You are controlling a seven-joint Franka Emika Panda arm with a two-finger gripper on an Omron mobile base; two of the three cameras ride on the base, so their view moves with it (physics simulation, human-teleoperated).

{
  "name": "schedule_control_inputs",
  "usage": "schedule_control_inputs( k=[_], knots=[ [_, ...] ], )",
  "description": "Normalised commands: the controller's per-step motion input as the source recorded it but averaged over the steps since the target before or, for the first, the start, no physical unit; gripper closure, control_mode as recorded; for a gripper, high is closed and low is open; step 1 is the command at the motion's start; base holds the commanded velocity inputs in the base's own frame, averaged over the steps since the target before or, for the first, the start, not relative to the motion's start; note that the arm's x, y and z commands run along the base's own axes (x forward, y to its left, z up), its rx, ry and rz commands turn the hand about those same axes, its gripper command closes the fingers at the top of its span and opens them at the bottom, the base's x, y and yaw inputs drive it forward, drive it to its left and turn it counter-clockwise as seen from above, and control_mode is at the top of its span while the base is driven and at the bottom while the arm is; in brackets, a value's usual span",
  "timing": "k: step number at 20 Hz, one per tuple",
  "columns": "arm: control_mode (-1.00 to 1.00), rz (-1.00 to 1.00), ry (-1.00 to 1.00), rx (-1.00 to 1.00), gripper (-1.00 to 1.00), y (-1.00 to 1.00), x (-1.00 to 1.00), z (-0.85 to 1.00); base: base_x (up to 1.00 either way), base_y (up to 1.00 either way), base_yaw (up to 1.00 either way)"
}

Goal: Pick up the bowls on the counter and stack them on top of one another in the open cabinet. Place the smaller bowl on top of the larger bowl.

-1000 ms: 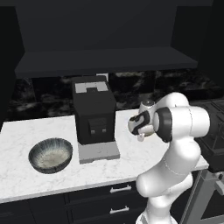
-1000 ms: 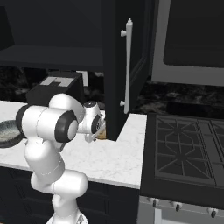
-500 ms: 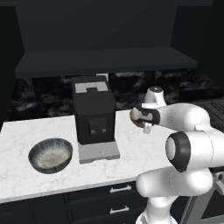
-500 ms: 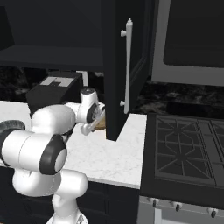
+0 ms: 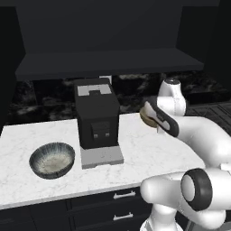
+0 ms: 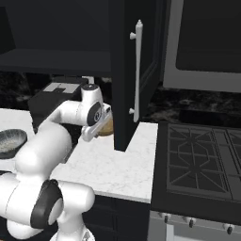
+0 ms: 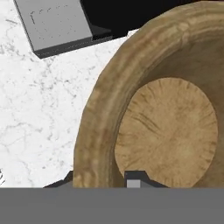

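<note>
Left base view takes in the open cabinet [image 5: 108, 63], the biggest thing before me, its wide dark shelf running above and ahead of the pincer; from the right base view its door [image 6: 134, 70] hangs open just beside the pincer on the stove side, the long pale handle [image 6: 137, 70] rising above the pincer's height. Below the pincer spreads the counter [image 5: 149, 149], white marble with grey veins, with dark drawers [image 5: 117, 203] under its front edge. The black stove top [image 6: 202, 164] lies well off to the pincer's right, past the cabinet door. The coffee machine [image 5: 97, 119], a black box with a grey tray at its foot, stands on the counter near the pincer's left.

The larger bowl [image 5: 52, 159], grey-blue with a pale speckled inside, sits upright on the counter well apart from the pincer, beyond the coffee machine on its far left.

The pincer [image 5: 148, 113] is raised above the counter, below the shelf, and has the smaller bowl [image 5: 147, 116] in its grasp. In the hand view the brown wooden bowl [image 7: 166, 127] looms close, its thick rim [image 7: 94, 144] passing between the two dark finger tips [image 7: 134, 179], one inside the bowl and one outside the wall, closed down on the rim. The bowl hangs clear of the marble, tilted, its tan inside facing the hand camera.
</note>
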Motion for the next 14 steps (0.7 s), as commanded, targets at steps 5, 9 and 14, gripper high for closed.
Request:
schedule_control_inputs(
  k=[5, 9, 14],
  knots=[
    [-1.00, 0.00, 0.00, 0.00, 1.00, 0.20, -0.81, 0.76, 0.00, 0.00, 0.00],
    [-1.00, 0.01, -0.03, 0.00, 1.00, 0.43, -0.97, 0.63, 0.00, 0.00, 0.00],
    [-1.00, 0.00, -0.13, -0.01, 1.00, 0.74, -1.00, 0.30, 0.00, 0.00, 0.00]
  ],
)
